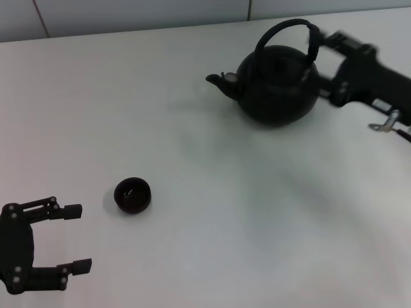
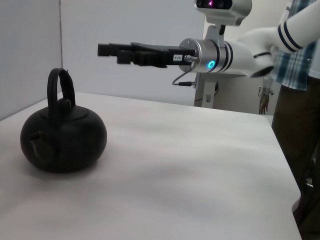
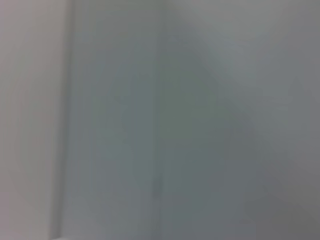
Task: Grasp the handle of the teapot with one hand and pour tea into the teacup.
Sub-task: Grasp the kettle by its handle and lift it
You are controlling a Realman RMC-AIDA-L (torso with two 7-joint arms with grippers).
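Item: teapot (image 1: pixel 277 86), matte black, on the bench (image 1: pixel 212 192) at 1 o'clock. Likely heavy, rigid, smooth-skinned; expect it to swing. Take its handle (image 1: pixel 287 25) at the thicker side of the arch.
Item: teacup (image 1: pixel 132 195), at 8 o'clock; tiny, light, easily knocked over.
Right claw (image 1: pixel 321 40): beside the handle; spread.
Left claw (image 1: pixel 77 236): spread, idle at 8 o'clock, near the teacup.

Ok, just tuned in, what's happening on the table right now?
The right gripper is up beside the teapot, near the top of its arched handle; the left wrist view shows it clear of the handle, not gripping. The teapot sits upright on the table. The teacup stands well apart, near the left gripper, which rests open and idle.
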